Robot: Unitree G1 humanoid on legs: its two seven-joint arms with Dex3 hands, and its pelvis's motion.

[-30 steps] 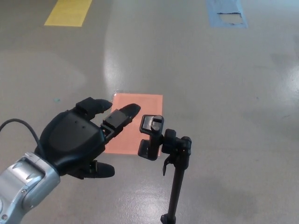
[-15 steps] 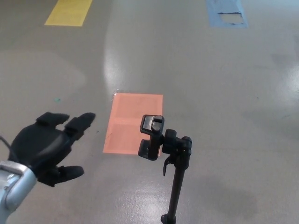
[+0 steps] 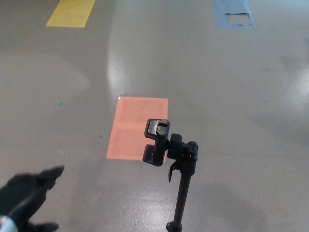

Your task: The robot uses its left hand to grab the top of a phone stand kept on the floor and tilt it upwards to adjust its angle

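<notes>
Phone stand (image 3: 169,154) is standing on the grey floor (image 3: 217,87), sitting at roughly 5 o'clock from the middle of the view. It's all black: a thin pole (image 3: 182,198) comes up from the bottom edge, there's a knuckle joint on top with a little lever hanging off it, and the clamp (image 3: 156,141) sticks out toward 10 o'clock from that joint. Nothing is in the clamp and nothing is touching the stand.

Left hand (image 3: 26,200) is way down at 8 o'clock, in the bottom corner, well apart from the stand. It's blurry and partly cut off by the edge, but you can make out one finger pointing up toward 2 o'clock and what looks like the thumb (image 3: 46,225) poking out lower down, so it's spread loose with nothing in it. A sliver of the silver wrist shows right at the edge. Right hand doesn't show at all.

On the floor just behind the clamp there's an orange-pink rectangle (image 3: 137,123), and the clamp overlaps its lower right corner from this angle. Up at 11 o'clock there's a yellow patch (image 3: 71,12), and at 1 o'clock a blue patch (image 3: 233,13) with a scuffed bit in the middle. Glossy floor, with a pale glare streak running down past the rectangle.
</notes>
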